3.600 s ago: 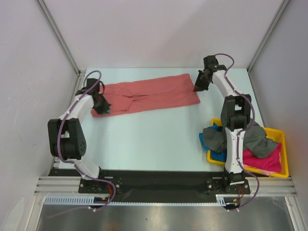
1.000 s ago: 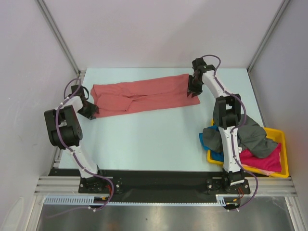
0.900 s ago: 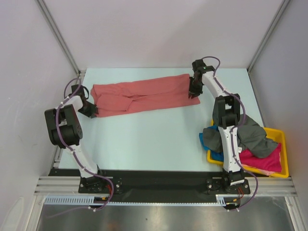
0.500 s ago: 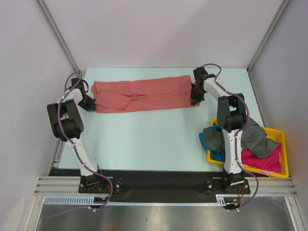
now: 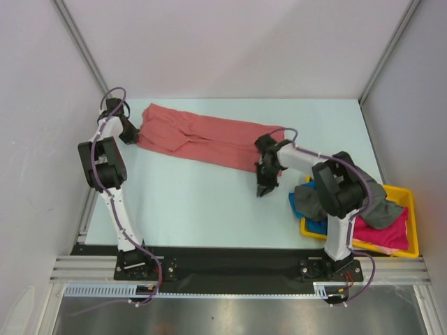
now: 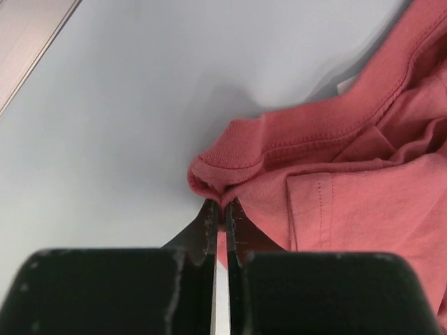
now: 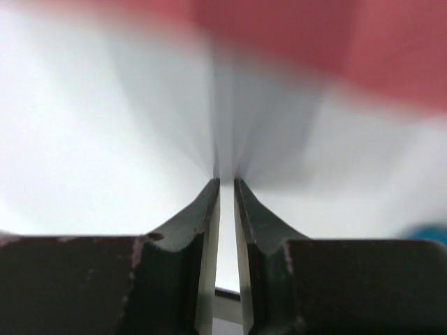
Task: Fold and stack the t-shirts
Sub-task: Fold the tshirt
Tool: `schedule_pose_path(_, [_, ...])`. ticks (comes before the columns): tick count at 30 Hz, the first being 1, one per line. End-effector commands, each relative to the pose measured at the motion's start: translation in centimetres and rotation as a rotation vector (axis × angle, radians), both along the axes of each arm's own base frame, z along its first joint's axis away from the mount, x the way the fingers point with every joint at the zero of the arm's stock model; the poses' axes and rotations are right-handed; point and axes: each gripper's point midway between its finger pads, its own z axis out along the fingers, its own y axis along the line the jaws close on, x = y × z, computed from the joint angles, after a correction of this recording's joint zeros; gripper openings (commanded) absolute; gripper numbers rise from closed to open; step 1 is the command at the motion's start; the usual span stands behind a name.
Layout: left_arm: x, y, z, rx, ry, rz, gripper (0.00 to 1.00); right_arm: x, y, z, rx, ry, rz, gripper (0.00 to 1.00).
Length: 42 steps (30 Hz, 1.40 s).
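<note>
So the left gripper (image 6: 222, 208) is clamped on the salmon-red t-shirt (image 5: 202, 136) at its left hem. The right gripper (image 7: 227, 185) sits just off its right end, fingers basically together, gripping nothing.

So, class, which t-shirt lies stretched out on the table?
The salmon-red cloth t-shirt; the dark grey t-shirt, bright blue t-shirt and magenta-pink t-shirt are heaped in the yellow plastic tray.

Robotics laboratory cell. Plain white panels (image 5: 230, 42) were set beyond and outboard of the left gripper (image 5: 133, 134); a pale bench top (image 5: 202, 209) was laid beneath it; aluminium rails (image 5: 230, 269) were mounted nearward.
</note>
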Motion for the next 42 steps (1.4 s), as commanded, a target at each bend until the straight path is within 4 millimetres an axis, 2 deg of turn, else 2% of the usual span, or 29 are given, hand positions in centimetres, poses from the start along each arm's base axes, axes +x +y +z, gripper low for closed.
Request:
schedule_pose_path(1, [2.5, 0.4, -0.4, 0.074, -0.034, -0.078, 0.06, -7.3, 5.9, 0.8, 0.128, 0.12, 0.119, 0.2])
schedule_pose_path(3, [2.3, 0.8, -0.2, 0.096, -0.016, -0.081, 0.14, -9.4, 8.3, 2.0, 0.163, 0.117, 0.209, 0.23])
schedule_pose_path(4, [2.2, 1.1, 0.1, 0.114, -0.009, -0.072, 0.18, -9.4, 9.4, 3.6, 0.206, 0.088, 0.234, 0.24])
schedule_pose_path(5, [2.0, 1.4, 1.4, 0.131, -0.013, -0.058, 0.3, -9.1, 9.5, 4.5, 0.215, 0.065, 0.234, 0.24])
schedule_pose_path(6, [1.2, 1.7, 2.2, 0.15, 0.003, -0.039, 0.35, -8.3, 9.2, 5.3, 0.217, 0.033, 0.222, 0.26])
schedule_pose_path(7, [0.2, 1.5, 2.5, 0.152, 0.015, -0.028, 0.47, -6.8, 8.7, 7.1, 0.214, -0.031, 0.202, 0.28])
schedule_pose_path(8, [-0.2, 1.3, 5.5, 0.167, -0.03, -0.017, 0.53, -5.7, 7.8, 7.9, 0.204, -0.062, 0.179, 0.32])
schedule_pose_path(9, [-0.6, 1.0, 6.9, 0.177, -0.052, -0.014, 0.62, -4.3, 6.9, 8.5, 0.193, -0.092, 0.149, 0.39])
schedule_pose_path(10, [-2.2, 0.7, 6.7, 0.176, -0.026, 0.006, 0.66, -2.1, 4.3, 8.9, 0.166, -0.115, 0.077, 0.44])
schedule_pose_path(11, [-3.1, 0.4, 7.4, 0.182, -0.028, 0.014, 0.68, -0.7, 3.4, 9.7, 0.173, -0.147, 0.053, 0.51])
schedule_pose_path(12, [-4.1, -0.1, 10.6, 0.197, -0.073, 0.022, 0.69, 0.5, 2.3, 9.9, 0.18, -0.162, 0.025, 0.54])
schedule_pose_path(13, [-5.9, -0.7, 9.9, 0.181, -0.047, 0.033, 0.71, 1.6, 1.6, 10.0, 0.195, -0.184, 0.019, 0.57])
schedule_pose_path(14, [-6.7, -1.2, 11.0, 0.175, -0.07, 0.036, 0.74, 3.1, 0.1, 9.7, 0.199, -0.188, -0.02, 0.61])
schedule_pose_path(15, [-7.9, -2.0, 13.8, 0.176, -0.128, 0.036, 0.75, 3.6, -0.4, 9.5, 0.207, -0.187, -0.029, 0.63])
schedule_pose_path(17, [-10.4, -4.3, 14.1, 0.127, -0.147, 0.015, 0.75, 4.8, -2.2, 8.6, 0.187, -0.187, -0.065, 0.67])
schedule_pose_path(20, [-13.4, -10.2, 16.8, 0.092, -0.225, -0.113, 0.71, 6.2, -4.9, 6.2, 0.144, -0.166, -0.136, 0.68])
schedule_pose_path(21, [-14.7, -14.3, 17.1, 0.072, -0.227, -0.216, 0.7, 6.2, -5.6, 4.9, 0.133, -0.146, -0.153, 0.68])
schedule_pose_path(22, [-16.4, -16.2, 17.3, 0.049, -0.236, -0.252, 0.68, 6.7, -5.8, 4.5, 0.14, -0.153, -0.162, 0.68])
schedule_pose_path(23, [-18.1, -19.7, 17.3, 0.016, -0.239, -0.337, 0.67, 6.9, -6.1, 4.1, 0.145, -0.15, -0.161, 0.68])
schedule_pose_path(24, [-19.9, -21.1, 15.5, -0.021, -0.205, -0.348, 0.66, 6.9, -5.8, 3.3, 0.157, -0.134, -0.156, 0.67])
schedule_pose_path(25, [-21.3, -22.2, 16.4, -0.048, -0.244, -0.366, 0.65, 6.9, -5.8, 3.0, 0.155, -0.125, -0.155, 0.66])
schedule_pose_path(26, [-22.5, -24.1, 16.0, -0.08, -0.251, -0.408, 0.65, 6.9, -5.8, 2.7, 0.15, -0.118, -0.159, 0.64])
schedule_pose_path(27, [-24.2, -25.1, 14.0, -0.126, -0.216, -0.419, 0.64, 6.7, -6.1, 2.2, 0.139, -0.107, -0.173, 0.63])
schedule_pose_path(29, [-26.2, -26.5, 13.8, -0.156, -0.211, -0.466, 0.61, 6.5, -6.2, 1.7, 0.146, -0.096, -0.181, 0.6])
schedule_pose_path(32, [-27.9, -25.8, 13.5, -0.104, -0.166, -0.478, 0.6, 6.1, -6.4, 0.4, 0.163, -0.072, -0.187, 0.56])
schedule_pose_path(34, [-28.0, -25.1, 14.2, -0.072, -0.19, -0.472, 0.6, 6.4, -6.6, -0.2, 0.155, -0.083, -0.2, 0.52])
schedule_pose_path(37, [-27.8, -24.5, 15.6, -0.053, -0.233, -0.46, 0.6, 6.2, -5.9, -0.9, 0.186, -0.054, -0.208, 0.36])
schedule_pose_path(40, [-27.7, -24.0, 15.5, -0.029, -0.219, -0.443, 0.6, 6.2, -5.8, -1.1, 0.177, -0.064, -0.212, 0.2])
schedule_pose_path(42, [-27.7, -24.0, 15.3, -0.029, -0.212, -0.429, 0.6, 6.2, -6.0, -1.1, 0.165, -0.074, -0.217, 0.03])
